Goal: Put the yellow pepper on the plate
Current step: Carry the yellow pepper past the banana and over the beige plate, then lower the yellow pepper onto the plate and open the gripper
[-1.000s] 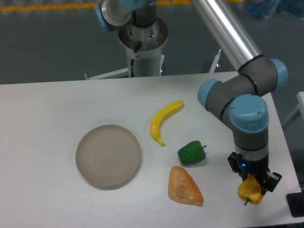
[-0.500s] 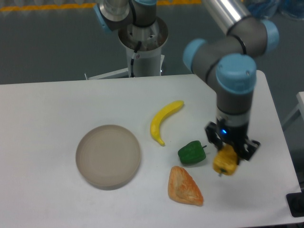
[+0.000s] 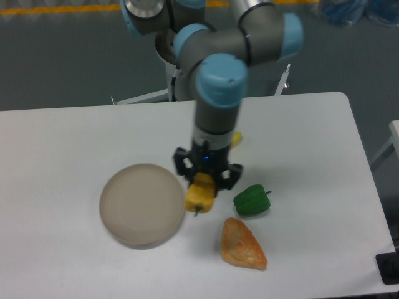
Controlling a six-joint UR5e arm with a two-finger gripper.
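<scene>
My gripper point(image 3: 202, 187) is shut on the yellow pepper point(image 3: 199, 196) and holds it above the table, stem pointing down. The pepper hangs just off the right rim of the grey-beige plate point(image 3: 142, 204), which lies at the left of the table with nothing on it. The arm comes down from the back and covers most of the banana.
A green pepper point(image 3: 252, 200) lies just right of the gripper. An orange bread-like wedge point(image 3: 242, 245) lies in front of it. Only the tip of the yellow banana point(image 3: 236, 136) shows behind the arm. The robot base point(image 3: 186, 56) stands at the back.
The gripper has carried the yellow pepper left across the table, from the front right edge, past the green pepper, to the plate's right rim.
</scene>
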